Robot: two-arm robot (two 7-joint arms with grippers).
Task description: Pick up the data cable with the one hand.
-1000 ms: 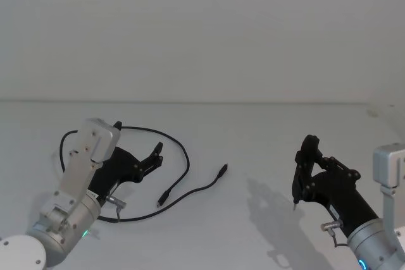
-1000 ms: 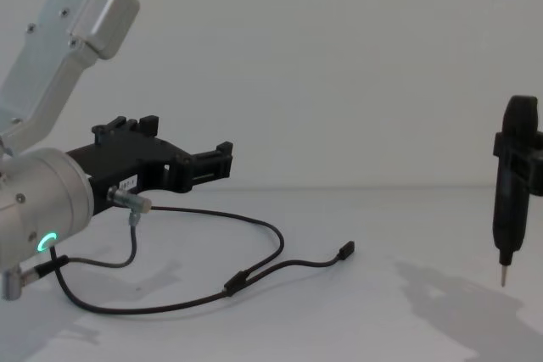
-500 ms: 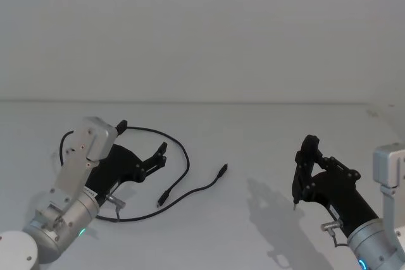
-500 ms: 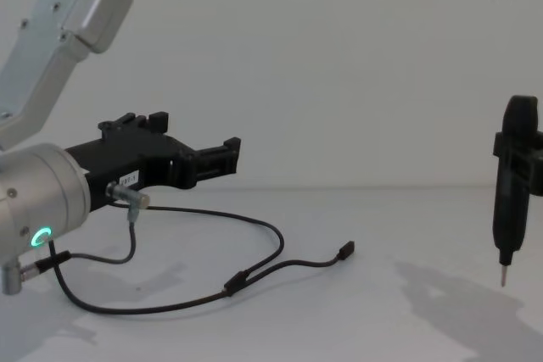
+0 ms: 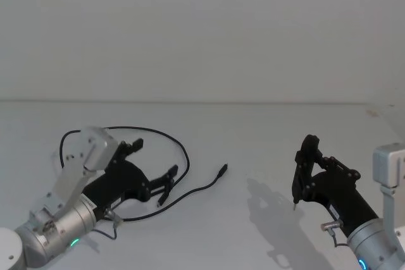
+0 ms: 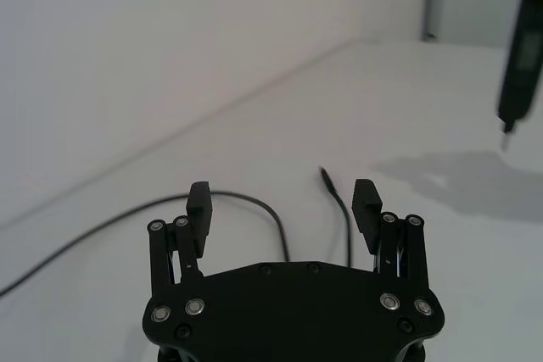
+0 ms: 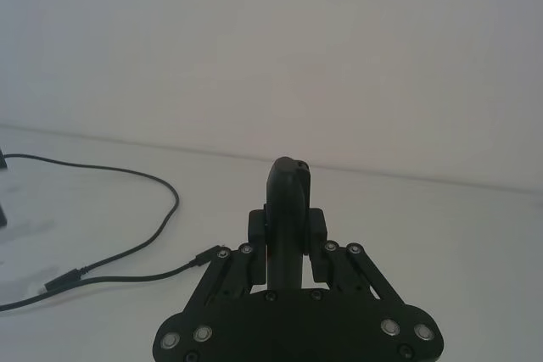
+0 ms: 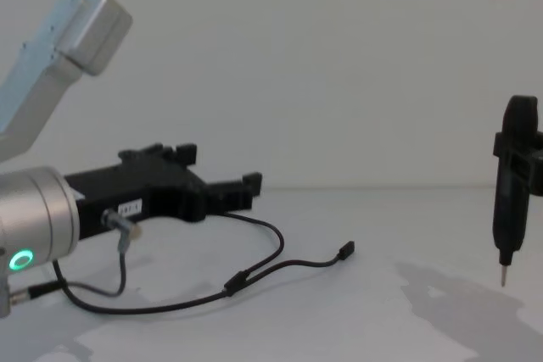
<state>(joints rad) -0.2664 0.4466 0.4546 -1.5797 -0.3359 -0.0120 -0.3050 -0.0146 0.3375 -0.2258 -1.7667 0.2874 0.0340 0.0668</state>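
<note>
R gripper point(image 5: 302, 172) sits parked at 4 o'clock. L gripper point(image 5: 152, 161), at 8 o'clock, has its fingers spread wide. Just past it at 12, the data cable point(image 5: 197, 188) lies on the table point(image 5: 253, 131), prob. not touched. The grab & lift are left to do.

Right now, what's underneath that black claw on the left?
Two strands of the black data cable lie on the white table between the fingers of the open left gripper. Where they run beneath its body is covered. The right gripper hangs apart.
</note>
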